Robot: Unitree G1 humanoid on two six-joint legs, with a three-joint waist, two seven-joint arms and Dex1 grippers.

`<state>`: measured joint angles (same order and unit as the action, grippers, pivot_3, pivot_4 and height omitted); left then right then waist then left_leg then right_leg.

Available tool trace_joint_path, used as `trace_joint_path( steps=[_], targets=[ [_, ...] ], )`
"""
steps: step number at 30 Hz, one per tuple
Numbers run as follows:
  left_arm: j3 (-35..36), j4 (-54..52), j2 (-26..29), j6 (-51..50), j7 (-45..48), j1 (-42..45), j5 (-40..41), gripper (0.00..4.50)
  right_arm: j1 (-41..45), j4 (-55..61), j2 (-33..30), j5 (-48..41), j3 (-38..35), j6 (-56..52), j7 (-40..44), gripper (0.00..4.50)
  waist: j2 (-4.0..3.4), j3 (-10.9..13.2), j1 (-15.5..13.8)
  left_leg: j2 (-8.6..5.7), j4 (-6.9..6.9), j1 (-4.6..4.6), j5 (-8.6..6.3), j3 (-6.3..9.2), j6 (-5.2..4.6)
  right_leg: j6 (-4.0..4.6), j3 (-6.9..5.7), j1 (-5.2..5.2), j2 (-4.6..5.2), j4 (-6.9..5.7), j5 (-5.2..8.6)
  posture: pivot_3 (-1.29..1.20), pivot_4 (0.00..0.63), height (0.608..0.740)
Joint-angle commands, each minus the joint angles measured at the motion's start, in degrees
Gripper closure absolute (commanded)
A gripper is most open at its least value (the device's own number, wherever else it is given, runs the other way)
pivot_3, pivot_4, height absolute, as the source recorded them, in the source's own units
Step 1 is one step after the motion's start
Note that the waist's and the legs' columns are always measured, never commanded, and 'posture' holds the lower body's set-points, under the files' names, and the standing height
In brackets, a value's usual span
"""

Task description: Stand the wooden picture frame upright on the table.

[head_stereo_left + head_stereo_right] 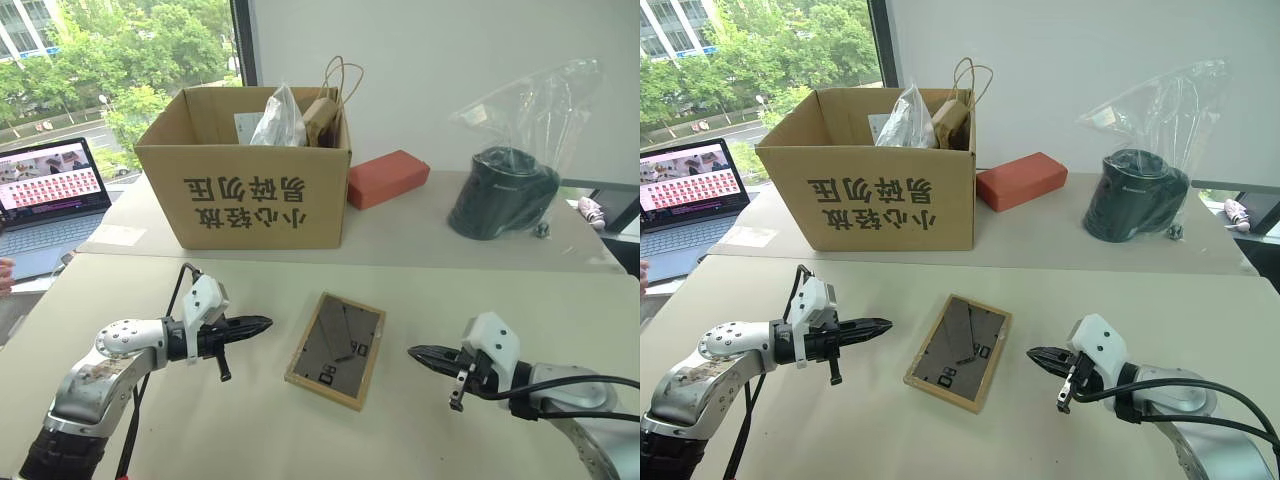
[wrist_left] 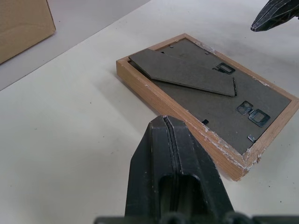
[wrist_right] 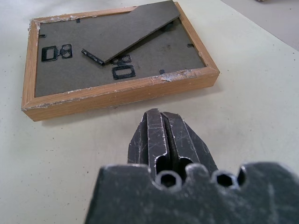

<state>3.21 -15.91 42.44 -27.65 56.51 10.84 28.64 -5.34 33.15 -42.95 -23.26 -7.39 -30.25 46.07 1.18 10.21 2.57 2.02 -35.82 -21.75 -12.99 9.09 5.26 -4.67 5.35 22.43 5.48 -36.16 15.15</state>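
One wooden picture frame point(image 1: 335, 350) lies face down on the table point(image 1: 300, 440), grey back up, stand slightly raised. My two grippers flank it without touching: left gripper point(image 1: 262, 323) pressed together, right gripper point(image 1: 415, 352) likewise closed on nothing. Bare tabletop surrounds the frame on all four edges. On the table beyond it: one cardboard box point(image 1: 250, 190), one red-orange box point(image 1: 388, 178).

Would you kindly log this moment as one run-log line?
wooden picture frame: flat, back up, stand folded | left gripper: shut, beside frame, apart | right gripper: shut, opposite side, apart | step: not started
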Motion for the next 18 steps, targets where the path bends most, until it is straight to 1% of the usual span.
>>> trace_joint_path(
  steps=[1, 2, 5, 7, 8, 9, 10, 11, 13, 14, 16, 17, 18],
  targets=[
    [0.1, -0.3, -0.5, 0.7, -0.2, 1.3, 0.2, 4.5, -0.1, 1.1, 0.0, 0.0, -0.4, 1.1, -0.4, 4.46, 0.0, 0.0, 0.0, 0.0, 0.0, 0.0, 0.0, 0.0, 0.0, 0.0, 0.0, 0.0, 0.0, 0.0, 0.0, 0.0, 0.15, 0.74],
    [-0.6, 0.2, -0.9, 2.1, -0.1, 1.7, -0.9, 4.5, -0.4, 1.1, -0.2, 0.2, -0.3, 0.3, -0.8, 4.46, 0.0, 0.0, 0.0, 0.0, 0.0, 0.0, 0.0, 0.0, 0.0, 0.0, 0.0, 0.0, 0.0, 0.0, 0.0, 0.0, 0.15, 0.74],
    [-3.7, 3.6, -0.4, 11.7, 2.4, 2.3, -7.3, 4.5, -0.5, 0.4, -1.0, 0.6, 0.3, -2.8, -1.9, 4.46, 0.0, 0.0, -0.1, -0.01, -0.03, 0.0, 0.0, 0.0, 0.0, 0.0, 0.0, -0.01, 0.0, -0.01, -0.01, 0.0, 0.15, 0.74],
    [-8.0, 11.0, 1.9, 31.3, 4.6, 3.8, -18.2, 4.5, 0.2, -0.8, -2.2, 0.5, 1.5, -6.6, -2.0, 4.46, 0.0, 0.0, -0.1, -0.01, -0.03, 0.01, 0.0, 0.0, 0.0, 0.01, 0.0, -0.02, 0.0, 0.01, -0.01, 0.0, 0.15, 0.74],
    [-10.0, 16.3, 2.3, 43.3, 4.2, 5.8, -23.7, 4.5, 0.5, -1.4, -2.7, 1.0, 2.6, -7.8, -2.1, 4.46, 0.0, 0.0, -0.1, -0.01, -0.03, 0.03, 0.0, 0.0, 0.01, 0.03, 0.0, -0.02, 0.0, 0.0, -0.02, 0.0, 0.15, 0.74],
    [-11.6, 21.0, 2.5, 52.1, 4.7, 7.7, -26.9, 4.5, 0.8, -2.0, -3.1, 1.3, 3.5, -9.0, -2.3, 4.46, 0.0, 0.0, -0.2, -0.01, -0.02, 0.03, 0.01, -0.01, 0.01, 0.08, 0.01, -0.01, -0.01, 0.01, -0.05, 0.0, 0.15, 0.74],
    [-12.5, 25.5, 2.2, 60.5, 5.0, 9.9, -28.4, 4.5, 1.1, -2.5, -3.3, 1.6, 4.6, -10.3, -2.8, 4.46, 0.0, 0.0, -0.3, -0.01, -0.03, 0.05, 0.01, -0.01, 0.02, 0.1, 0.0, -0.02, -0.01, 0.01, -0.06, 0.0, 0.15, 0.74],
    [-13.7, 30.4, 2.1, 69.5, 3.7, 12.5, -31.3, 4.5, 1.6, -2.9, -3.5, 2.2, 5.6, -11.3, -3.3, 4.46, 0.0, 0.0, -0.4, -0.01, -0.03, 0.03, 0.02, -0.01, 0.02, 0.12, 0.0, -0.01, -0.02, 0.04, -0.07, 0.0, 0.15, 0.74],
    [-15.4, 38.6, 1.8, 82.2, 1.9, 16.4, -34.9, 4.5, 2.4, -3.4, -3.5, 2.9, 7.1, -12.6, -4.1, 4.46, 0.01, 0.0, -0.4, -0.01, -0.07, -0.02, 0.02, -0.01, 0.03, 0.11, 0.0, -0.01, -0.01, 0.07, -0.09, 0.0, 0.15, 0.74],
    [-16.2, 42.7, 1.4, 87.0, 1.6, 18.2, -35.6, 4.5, 3.0, -3.6, -3.2, 3.0, 7.7, -13.4, -4.5, 4.46, 0.04, 0.0, -0.3, -0.01, -0.06, 0.01, 0.02, -0.03, 0.03, 0.1, 0.01, -0.04, 0.0, 0.07, -0.09, 0.0, 0.15, 0.74],
    [-17.3, 53.3, -0.6, 97.9, -0.4, 23.2, -36.3, 4.5, 5.7, -4.4, -0.8, 3.7, 9.9, -15.4, -7.3, 4.46, 0.08, -0.1, 0.0, 0.0, -0.05, 0.06, 0.01, -0.01, 0.01, 0.08, 0.01, -0.08, -0.01, 0.06, -0.08, 0.0, 0.15, 0.74],
    [-17.7, 57.7, -1.3, 101.6, -1.7, 25.2, -37.7, 4.5, 6.7, -4.5, 0.3, 4.1, 10.5, -16.3, -8.6, 4.46, 0.13, -0.1, 0.2, 0.0, -0.05, 0.1, 0.01, -0.01, 0.01, 0.08, 0.01, -0.1, -0.02, 0.05, -0.08, 0.0, 0.15, 0.74],
    [-18.1, 61.7, -1.7, 105.1, -2.8, 26.9, -38.8, 4.24, 7.2, -4.0, 0.8, 4.2, 10.7, -17.1, -9.4, 4.49, 0.16, -0.1, 0.3, 0.01, -0.08, 0.13, 0.01, -0.01, 0.01, 0.05, 0.01, -0.11, -0.04, 0.01, -0.09, 0.0, 0.15, 0.74]
  ],
)
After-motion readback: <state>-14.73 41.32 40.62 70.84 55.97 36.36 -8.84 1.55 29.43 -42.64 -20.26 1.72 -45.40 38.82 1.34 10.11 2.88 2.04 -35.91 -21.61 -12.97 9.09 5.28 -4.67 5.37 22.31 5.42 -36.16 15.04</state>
